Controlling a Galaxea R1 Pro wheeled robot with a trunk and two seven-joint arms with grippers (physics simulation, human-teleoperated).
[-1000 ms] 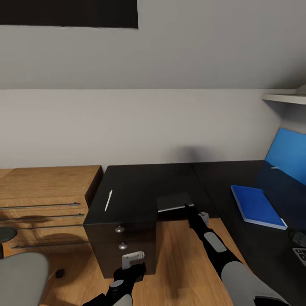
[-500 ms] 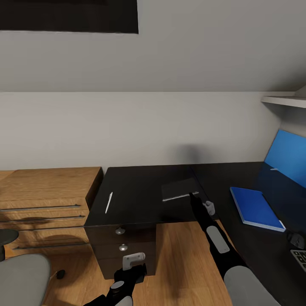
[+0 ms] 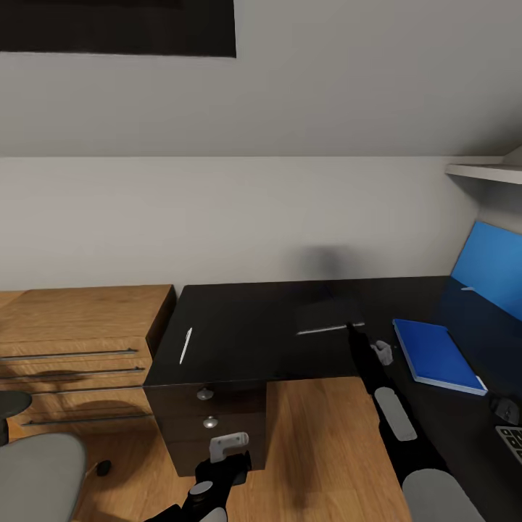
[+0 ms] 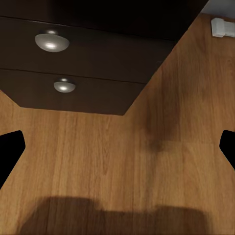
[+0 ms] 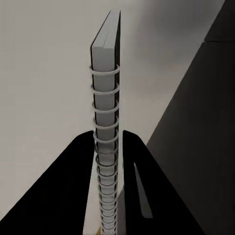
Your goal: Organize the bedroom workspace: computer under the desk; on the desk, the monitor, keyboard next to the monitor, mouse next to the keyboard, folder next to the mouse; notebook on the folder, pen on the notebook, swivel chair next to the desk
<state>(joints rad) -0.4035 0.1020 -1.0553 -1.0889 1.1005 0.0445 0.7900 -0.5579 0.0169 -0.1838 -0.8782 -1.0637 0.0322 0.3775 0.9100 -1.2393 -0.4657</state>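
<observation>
My right gripper is shut on the near spiral edge of the dark grey notebook, holding it just over the black desk, left of the blue folder. The right wrist view looks along the notebook's spiral spine, clamped between the black fingers. The white pen lies on the desk's left part. A keyboard corner and a small dark mouse show at the right edge. The grey swivel chair is at the lower left. My left gripper hangs open over the floor.
An oak drawer unit with bar handles stands left of the desk. Black drawers with round knobs sit under the desk's left end, close to my left gripper. The blue back panel rises at the right, under a white shelf.
My right arm has carried the notebook to the right over the desk, closer to the blue folder. The left arm and the pen have stayed put.
</observation>
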